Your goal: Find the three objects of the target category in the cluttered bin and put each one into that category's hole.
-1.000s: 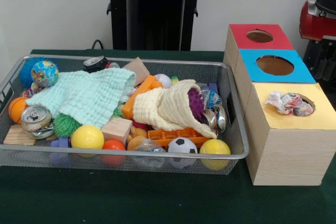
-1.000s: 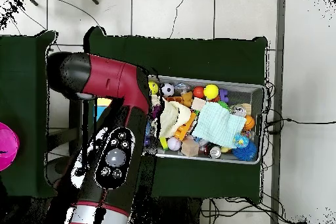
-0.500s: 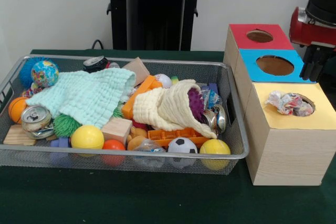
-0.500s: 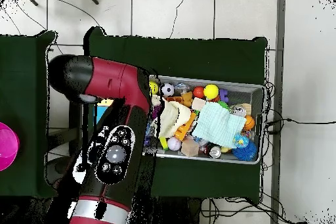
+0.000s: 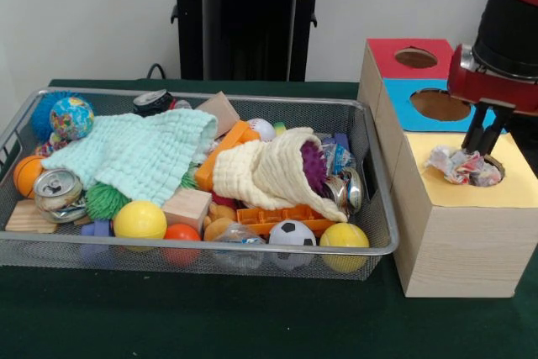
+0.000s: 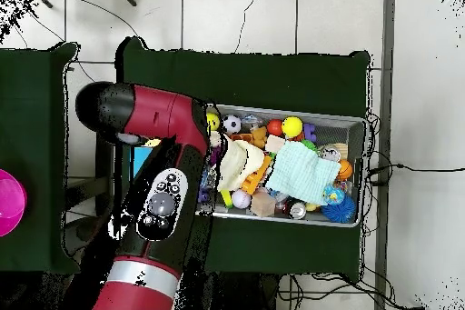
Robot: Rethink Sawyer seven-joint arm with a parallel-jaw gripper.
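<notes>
Bin (image 5: 376, 176) on green table (image 5: 210, 317), full: mint cloth (image 5: 134, 153) at left, cream cloth (image 5: 269, 170) w/ purple ball (image 5: 313, 167) inside, yellow balls, soccer ball (image 5: 292, 234), cans, wood blocks. 3 boxes just right of bin: red (image 5: 417, 57) far, blue (image 5: 440, 104) mid, yellow (image 5: 471, 182) near. Crumpled wrapper (image 5: 458, 164) sits in yellow box's hole. Gripper (image 5: 480, 137) above it, fingers (image 5: 472, 134) apart, tips near the wrapper.

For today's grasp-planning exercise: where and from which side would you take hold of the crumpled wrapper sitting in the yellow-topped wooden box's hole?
Grip the crumpled wrapper by the bunched part standing above the yellow-topped wooden box, coming straight down from above. The rest sinks into the round hole, so the sides are walled off. The gripper already hangs over it; a shallow pinch across the folds probably suits best.
</notes>
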